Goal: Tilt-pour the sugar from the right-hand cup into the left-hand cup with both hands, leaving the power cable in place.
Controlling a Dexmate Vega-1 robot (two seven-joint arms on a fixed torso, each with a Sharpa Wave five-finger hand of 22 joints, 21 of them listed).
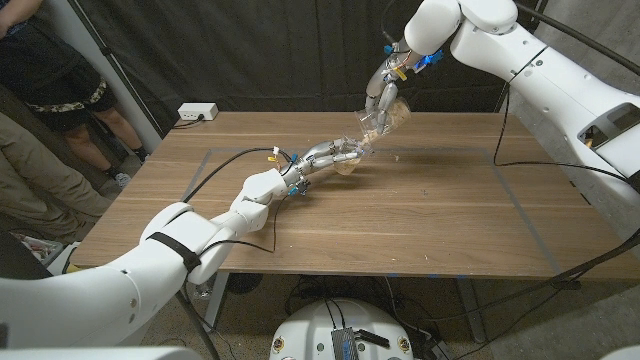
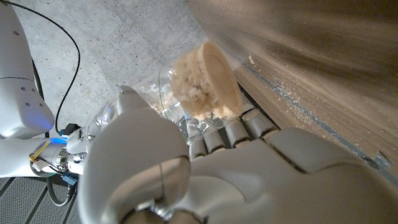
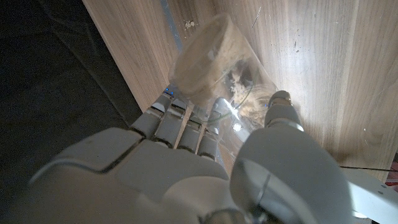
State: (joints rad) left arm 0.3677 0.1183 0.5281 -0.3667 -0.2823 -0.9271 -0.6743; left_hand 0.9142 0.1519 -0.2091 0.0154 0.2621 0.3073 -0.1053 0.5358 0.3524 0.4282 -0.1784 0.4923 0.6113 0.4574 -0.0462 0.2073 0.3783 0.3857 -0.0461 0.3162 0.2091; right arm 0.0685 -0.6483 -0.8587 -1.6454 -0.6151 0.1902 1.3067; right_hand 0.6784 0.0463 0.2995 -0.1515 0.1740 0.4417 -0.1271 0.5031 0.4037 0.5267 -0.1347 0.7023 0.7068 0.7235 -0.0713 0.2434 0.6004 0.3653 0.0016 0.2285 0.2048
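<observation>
Working from the largest thing down, we see the bench (image 1: 420, 200) first, a broad wooden top with a dark cable (image 1: 225, 160) lying on its left part, running toward a white power strip (image 1: 197, 113) at the far edge. Above the middle of the bench our two arms meet. Our right hand (image 1: 385, 88) holds the right-hand cup (image 1: 386, 119) raised and tipped, mouth down toward the left-hand cup (image 1: 350, 160), which our left hand (image 1: 318, 158) holds lower, just over the wood, also leaning.

Both cups look like thin clear plastic: light, soft-walled and easy to crush, so we judge a hold around the mid-wall best, with gentle pressure. The sugar in them looks clumped and pale; in the left wrist view a caked lump (image 2: 208, 84) fills the cup's bottom, so it may drop in lumps instead of flowing.

Our left fingers (image 2: 227, 134) are wrapped narrowly around their cup, thumb opposite. Our right fingers (image 3: 177, 127) likewise close around theirs, thumb pressing the other side. A few grains (image 2: 292, 102) lie scattered on the bench.
</observation>
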